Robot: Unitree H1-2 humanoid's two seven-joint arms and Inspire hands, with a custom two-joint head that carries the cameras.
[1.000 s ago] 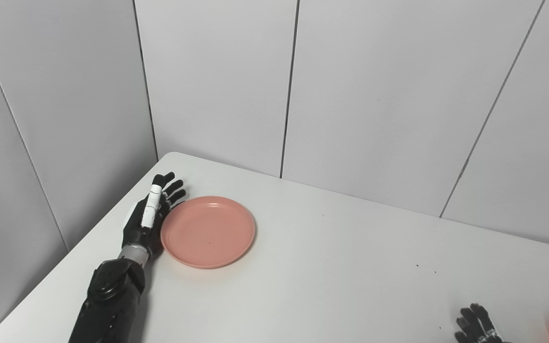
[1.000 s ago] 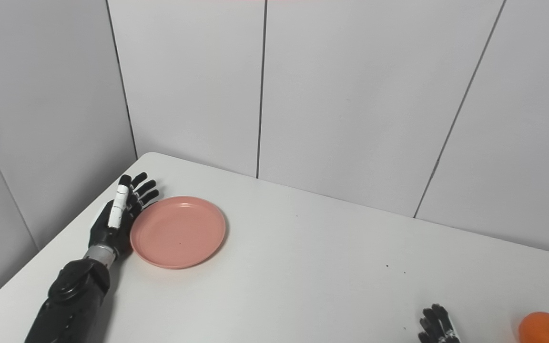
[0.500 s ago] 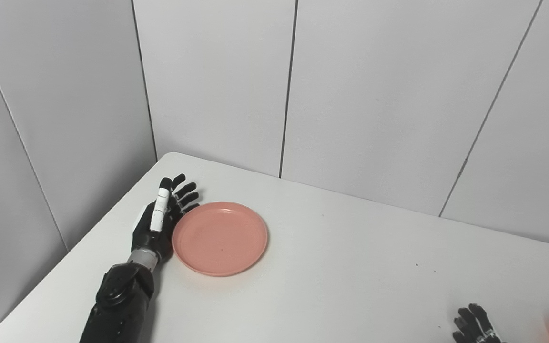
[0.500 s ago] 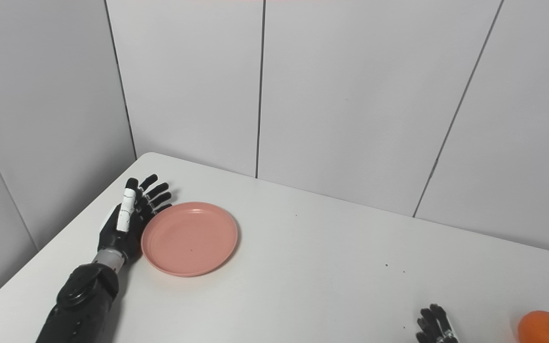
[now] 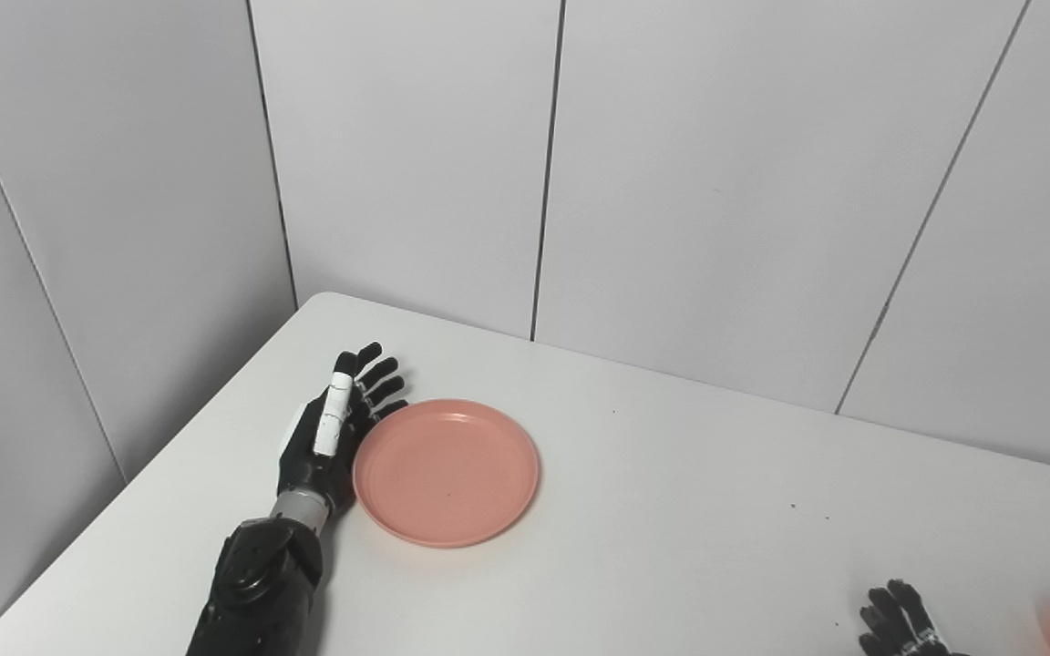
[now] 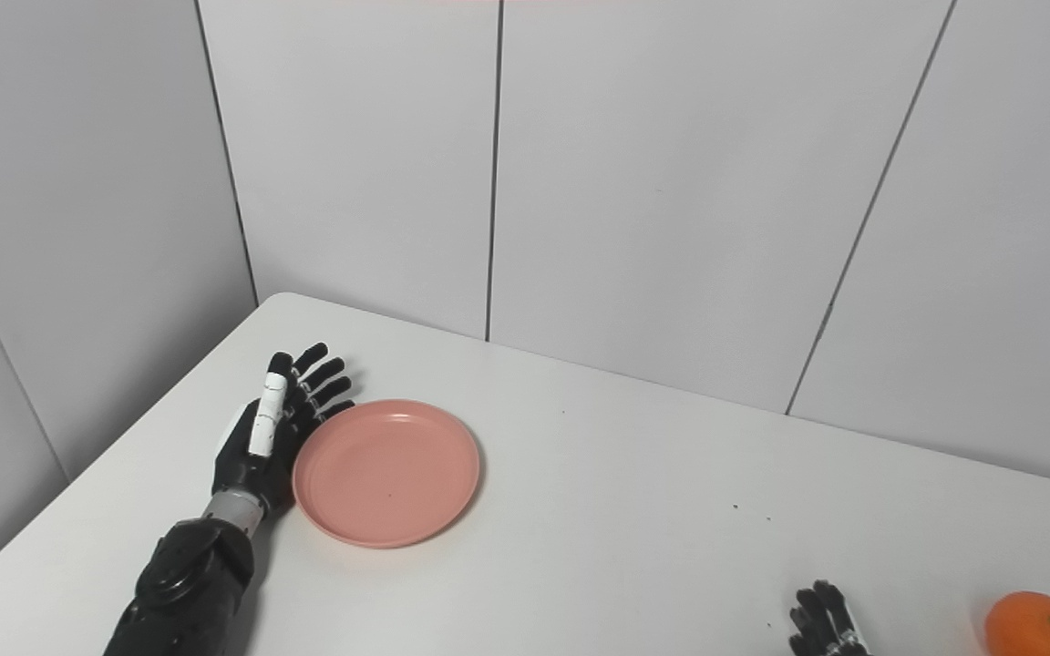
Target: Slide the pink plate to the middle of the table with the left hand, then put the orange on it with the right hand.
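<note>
Pink plate point(image 5: 446, 472) lay flat on counter point(image 5: 671, 510), left of counter's middle, well apart from orange point(image 6: 1034, 624) at near right edge. I saw left hand point(image 5: 329, 437) set edge-on against plate's left rim, fingers point(image 5: 377, 375) straight and spread, holding nothing. Right hand point(image 6: 824, 624) rested low, just left of orange, not touching it; only fingertips showed, fingers apart, nothing held. Grey wall panels point(image 5: 716, 182) stood behind counter. Orange not yet on plate.
</note>
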